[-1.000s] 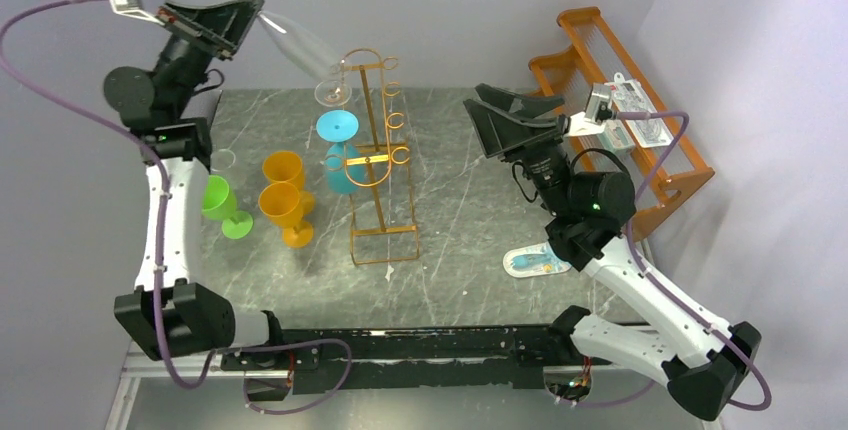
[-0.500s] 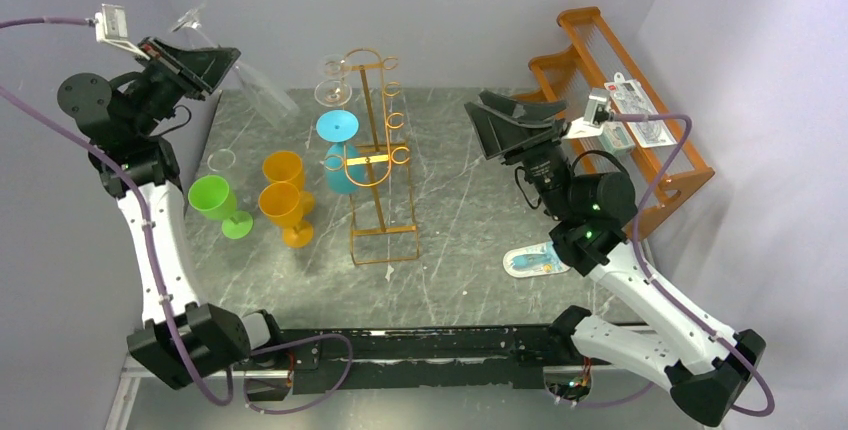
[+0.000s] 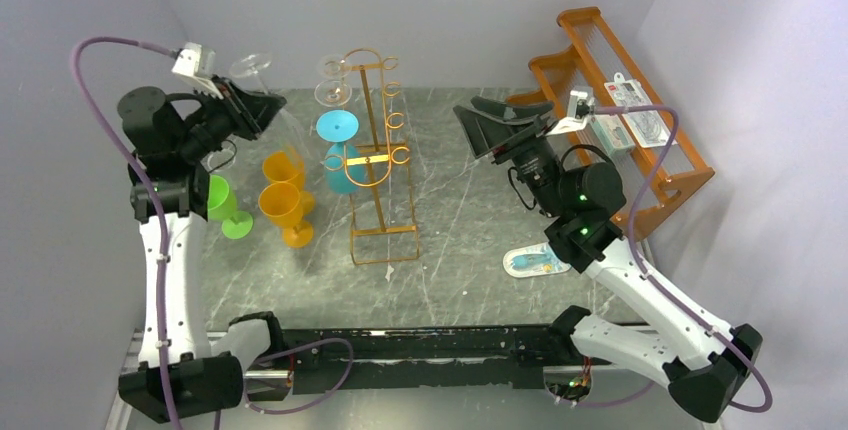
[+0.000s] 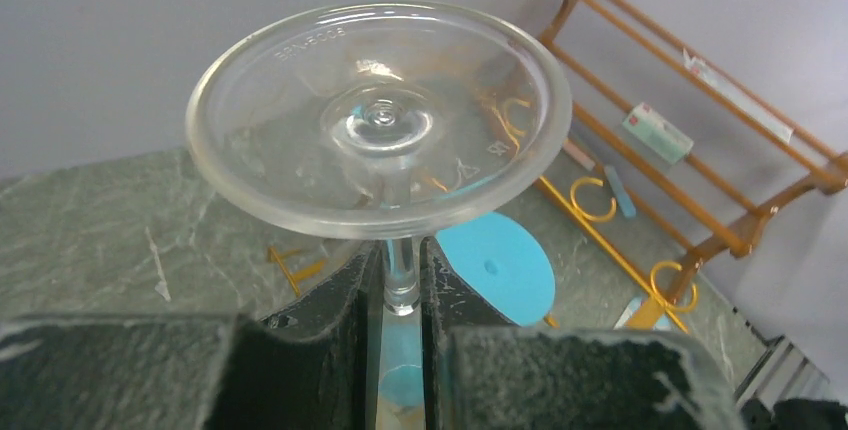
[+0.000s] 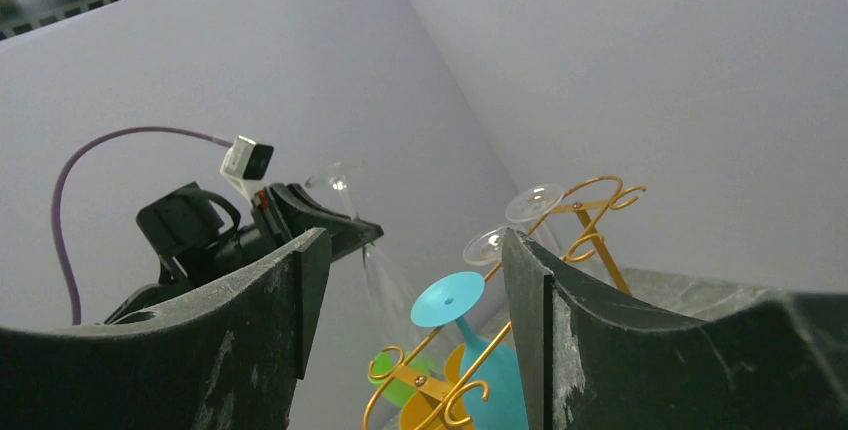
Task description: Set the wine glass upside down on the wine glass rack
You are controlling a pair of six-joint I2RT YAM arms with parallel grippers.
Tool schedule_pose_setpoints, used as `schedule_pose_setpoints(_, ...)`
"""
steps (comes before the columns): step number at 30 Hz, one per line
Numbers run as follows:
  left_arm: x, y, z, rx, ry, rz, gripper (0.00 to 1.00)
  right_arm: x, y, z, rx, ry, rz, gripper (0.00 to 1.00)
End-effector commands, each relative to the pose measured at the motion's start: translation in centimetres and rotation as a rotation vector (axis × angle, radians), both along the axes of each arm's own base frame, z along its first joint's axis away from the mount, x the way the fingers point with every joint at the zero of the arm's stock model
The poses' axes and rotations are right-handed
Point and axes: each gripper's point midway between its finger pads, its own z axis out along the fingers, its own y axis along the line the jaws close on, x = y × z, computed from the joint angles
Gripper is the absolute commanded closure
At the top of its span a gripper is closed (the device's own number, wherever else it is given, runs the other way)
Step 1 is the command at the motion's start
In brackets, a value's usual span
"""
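Observation:
A clear wine glass is held foot up, its bowl hanging below my left gripper at the table's back left. In the left wrist view the round foot fills the upper frame and the stem stands between the fingers, so the left gripper is shut on it. The golden wire wine glass rack stands to its right, carrying two other clear glasses and a blue glass upside down. My right gripper hovers open, right of the rack, and is empty.
Two orange goblets and a green one stand left of the rack, below the held glass. An orange stepped shelf with packets lines the right wall. A blue and white packet lies near the right arm.
My left arm has pulled the glass back from the rack's top and down, turning it from slanted to foot up. The right gripper has shifted slightly down.

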Motion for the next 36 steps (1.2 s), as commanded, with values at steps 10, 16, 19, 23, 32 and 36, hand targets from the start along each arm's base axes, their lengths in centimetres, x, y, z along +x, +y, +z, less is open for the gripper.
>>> schedule_pose_setpoints(10, -2.5, -0.3, -3.3, 0.133, 0.026, 0.117, 0.95, -0.7, -1.6, -0.1, 0.003, 0.005, -0.052, 0.32)
schedule_pose_setpoints(16, -4.7, -2.1, -4.3, 0.158, -0.002, 0.052, 0.95, -0.2, -1.4, -0.7, -0.010, 0.021, -0.057, 0.32)
schedule_pose_setpoints(19, -5.7, -3.2, -5.1, 0.168, -0.032, -0.004, 0.95, 0.0, -1.1, -0.9, -0.017, 0.026, -0.053, 0.32)
schedule_pose_setpoints(23, -6.5, -3.9, -6.1, 0.190, -0.055, -0.048, 0.95, 0.1, -0.8, -1.1, -0.018, 0.031, -0.044, 0.32)
schedule_pose_setpoints(32, -7.6, -5.9, -8.7, 0.234, -0.091, -0.147, 0.95, 0.5, -1.0, -1.7, -0.024, 0.044, -0.061, 0.32)
schedule_pose_setpoints(36, -8.0, -6.2, -9.6, 0.247, -0.112, -0.158, 0.95, 0.5, -1.0, -1.7, -0.027, 0.044, -0.064, 0.32)
